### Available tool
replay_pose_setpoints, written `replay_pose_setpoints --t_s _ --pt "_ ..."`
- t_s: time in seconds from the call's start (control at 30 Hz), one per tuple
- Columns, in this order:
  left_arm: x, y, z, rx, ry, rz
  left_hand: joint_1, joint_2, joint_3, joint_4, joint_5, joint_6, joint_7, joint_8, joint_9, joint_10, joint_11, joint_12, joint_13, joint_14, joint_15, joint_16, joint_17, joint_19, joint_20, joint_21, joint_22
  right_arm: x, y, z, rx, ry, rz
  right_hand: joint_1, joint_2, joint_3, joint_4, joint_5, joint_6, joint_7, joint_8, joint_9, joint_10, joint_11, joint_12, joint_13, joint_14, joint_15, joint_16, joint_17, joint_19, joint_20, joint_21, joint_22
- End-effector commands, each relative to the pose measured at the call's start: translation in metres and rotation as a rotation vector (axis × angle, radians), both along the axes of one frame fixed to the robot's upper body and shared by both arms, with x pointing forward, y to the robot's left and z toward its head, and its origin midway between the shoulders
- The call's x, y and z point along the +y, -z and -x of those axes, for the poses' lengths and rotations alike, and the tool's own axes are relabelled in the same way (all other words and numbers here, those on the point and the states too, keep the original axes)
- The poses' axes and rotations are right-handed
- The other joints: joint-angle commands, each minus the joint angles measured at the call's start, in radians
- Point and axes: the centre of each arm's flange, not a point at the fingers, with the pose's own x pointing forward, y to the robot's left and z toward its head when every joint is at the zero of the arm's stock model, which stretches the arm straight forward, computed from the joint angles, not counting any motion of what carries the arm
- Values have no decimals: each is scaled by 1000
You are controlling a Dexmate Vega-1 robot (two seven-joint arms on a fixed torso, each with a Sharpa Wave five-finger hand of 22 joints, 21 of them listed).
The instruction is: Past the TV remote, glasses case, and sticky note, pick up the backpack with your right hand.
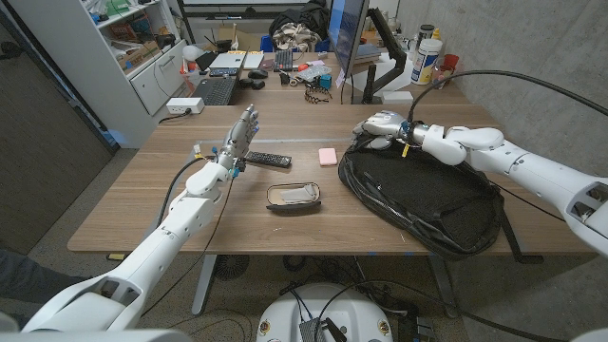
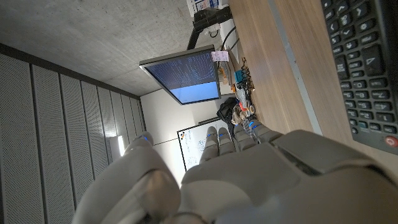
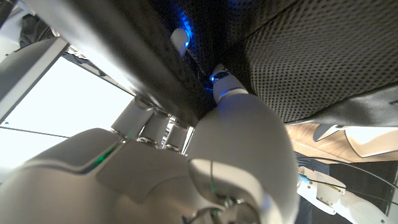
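Note:
A black backpack [image 1: 423, 195] lies flat on the right half of the wooden table [image 1: 171, 204]. My right hand [image 1: 380, 126] is at its far left corner, and in the right wrist view the fingers [image 3: 155, 121] and thumb [image 3: 239, 118] curl around a dark strap of the backpack [image 3: 323, 56]. To the left lie a pink sticky note [image 1: 329, 156], a glasses case [image 1: 293, 196] and a black TV remote [image 1: 269, 159]. My left hand [image 1: 242, 133] stands raised beside the remote [image 2: 367, 68] with straight fingers, holding nothing.
Behind the table is a cluttered desk with a monitor [image 1: 348, 33], a keyboard [image 1: 215, 90], a white power strip [image 1: 183, 105] and bottles [image 1: 426, 59]. A black cable [image 1: 532, 81] arches over my right arm. A shelf unit [image 1: 133, 47] stands at the far left.

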Motion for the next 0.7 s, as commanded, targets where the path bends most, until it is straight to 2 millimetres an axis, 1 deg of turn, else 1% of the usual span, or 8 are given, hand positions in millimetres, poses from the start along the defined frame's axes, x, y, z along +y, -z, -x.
replay_pose_setpoints --t_s 0.03,0.37,0.57,0.6,0.7 --pt "-5 -8 -4 -14 17 -12 3 8 -3 1 -1 7 4 2 4 -1 -3 3 1 5 3 6 4 -5 5 5 3 -11 -16 16 -48 15 -75 66 64 7 7 7 15 4 -3 -4 23 -18 -7 9 26 -145 -3 3 -11 -39 9 5" --pt "-6 -13 -6 -25 26 -16 4 9 -5 1 -1 7 4 1 4 -1 -3 3 1 5 2 5 4 -5 5 5 3 -13 -32 33 -118 22 -83 61 65 7 12 3 17 8 -6 -16 31 -19 -14 18 36 -145 -7 6 -23 -39 19 8" --pt "-8 -17 -6 -33 34 -21 4 10 -5 1 -1 8 4 2 4 -1 -3 3 1 5 2 6 4 -5 5 5 3 -12 -36 41 -136 23 -76 61 65 8 12 1 17 10 -9 -25 35 -18 -22 24 40 -145 -11 8 -30 -39 28 11" --pt "-8 -18 -6 -35 35 -22 4 10 -6 1 -1 9 5 2 4 -1 -4 3 1 5 2 5 4 -5 5 5 3 -12 -36 42 -142 25 -71 60 65 8 13 1 17 12 -10 -26 37 -15 -22 25 41 -145 -11 9 -31 -39 30 11" --pt "-8 -20 -6 -40 38 -24 5 10 -6 1 -2 8 5 1 4 -2 -3 3 1 6 2 6 4 -5 4 5 3 -11 -38 49 -158 25 -69 61 65 8 12 1 19 11 -10 -30 39 -18 -25 28 44 -146 -12 10 -35 -39 33 12"
